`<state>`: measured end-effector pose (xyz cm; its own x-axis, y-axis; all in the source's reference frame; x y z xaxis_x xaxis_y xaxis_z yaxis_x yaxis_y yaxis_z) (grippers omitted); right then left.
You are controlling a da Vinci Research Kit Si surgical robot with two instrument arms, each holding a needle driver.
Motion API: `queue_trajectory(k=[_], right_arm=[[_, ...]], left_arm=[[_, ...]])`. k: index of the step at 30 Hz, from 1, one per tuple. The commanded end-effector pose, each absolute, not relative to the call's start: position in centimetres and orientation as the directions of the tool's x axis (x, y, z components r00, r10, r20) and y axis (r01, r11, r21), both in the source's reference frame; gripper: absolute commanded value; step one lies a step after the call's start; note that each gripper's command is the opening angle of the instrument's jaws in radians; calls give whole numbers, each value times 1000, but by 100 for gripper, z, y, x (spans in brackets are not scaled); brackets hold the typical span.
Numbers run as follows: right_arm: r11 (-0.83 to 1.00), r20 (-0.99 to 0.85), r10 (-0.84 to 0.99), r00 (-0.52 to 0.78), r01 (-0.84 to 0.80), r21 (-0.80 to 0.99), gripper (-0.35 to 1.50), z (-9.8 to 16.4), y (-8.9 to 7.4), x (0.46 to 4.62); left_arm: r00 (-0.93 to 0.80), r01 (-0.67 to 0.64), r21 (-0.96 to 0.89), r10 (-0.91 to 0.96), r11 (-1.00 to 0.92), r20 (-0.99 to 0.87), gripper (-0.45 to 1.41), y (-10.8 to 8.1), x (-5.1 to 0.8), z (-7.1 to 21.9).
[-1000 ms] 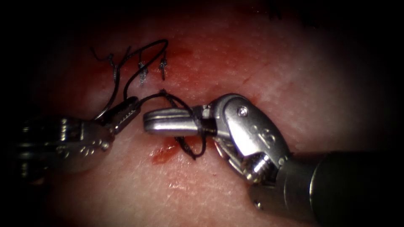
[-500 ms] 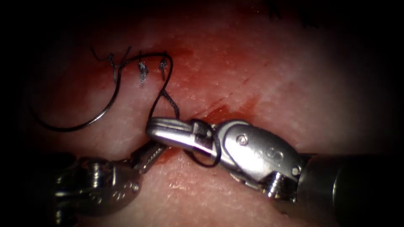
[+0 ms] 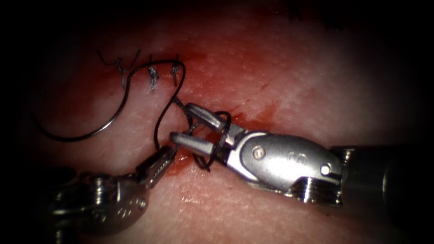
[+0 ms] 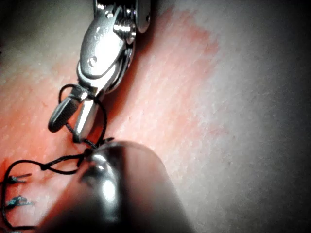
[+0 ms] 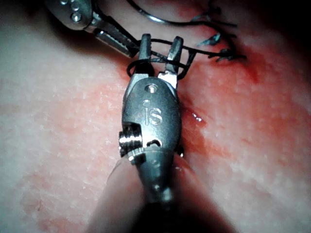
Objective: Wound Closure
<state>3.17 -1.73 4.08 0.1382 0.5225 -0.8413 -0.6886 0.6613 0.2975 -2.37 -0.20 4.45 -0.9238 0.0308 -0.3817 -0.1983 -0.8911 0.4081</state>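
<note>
The curved needle [image 3: 77, 137] lies free on the tissue [image 3: 289, 77], left of the tied stitches [image 3: 153, 77], with neither tool holding it. Its thread [image 3: 159, 124] runs past the stitches down to my left tool [image 3: 168, 154], whose jaws are shut on it. My right tool [image 3: 181, 123] comes in from the right with its jaws open and holds nothing. Loops of thread [image 3: 222, 135] lie around its jaws, and a short thread end [image 3: 186, 115] lies between them. The right wrist view has the right tool [image 5: 161, 40] open beside the left tool [image 5: 121, 42]. The left wrist view has the right tool [image 4: 65, 132] open too.
Three knots with short cut ends sit in a row on the upper left of the tissue. Red fluid [image 3: 257, 117] stains the cut behind the right tool, with a smaller patch [image 3: 178, 162] by the left tool's tip.
The left tool dropped from beside the stitches to the lower left, drawing thread, and the needle now lies free. The right tool's jaws, shut before, have opened with thread looped around them.
</note>
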Motion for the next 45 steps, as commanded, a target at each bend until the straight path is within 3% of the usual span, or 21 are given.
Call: queue_trajectory(k=[1, 12, 29, 32, 33, 34, 45], right_arm=[[652, -833, 533, 148, -699, 293, 74, 415, -173, 323], [591, -794, 586, 163, -756, 281, 78, 431, -161, 320], [561, -623, 754, 210, -699, 443, 62, 477, -166, 349], [561, -611, 760, 220, -696, 448, 54, 485, -164, 361], [562, -611, 760, 219, -693, 451, 17, 486, -163, 362], [557, -611, 763, 210, -693, 457, -35, 485, -162, 363], [563, -716, 682, 152, -734, 380, -35, 441, -156, 356]], left_arm=[[-926, -192, 413, 25, -890, -377, -45, -24, -244, 452], [-935, -186, 433, 23, -882, -355, -45, -29, -245, 461], [-939, -191, 437, 33, -879, -343, -45, -29, -243, 464], [-939, -191, 437, 34, -879, -342, -45, -29, -241, 463], [-939, -191, 437, 34, -879, -342, -45, -29, -241, 463], [-939, -191, 437, 35, -879, -341, -45, -29, -240, 463], [-941, -192, 435, 38, -880, -337, -45, -27, -234, 463]])
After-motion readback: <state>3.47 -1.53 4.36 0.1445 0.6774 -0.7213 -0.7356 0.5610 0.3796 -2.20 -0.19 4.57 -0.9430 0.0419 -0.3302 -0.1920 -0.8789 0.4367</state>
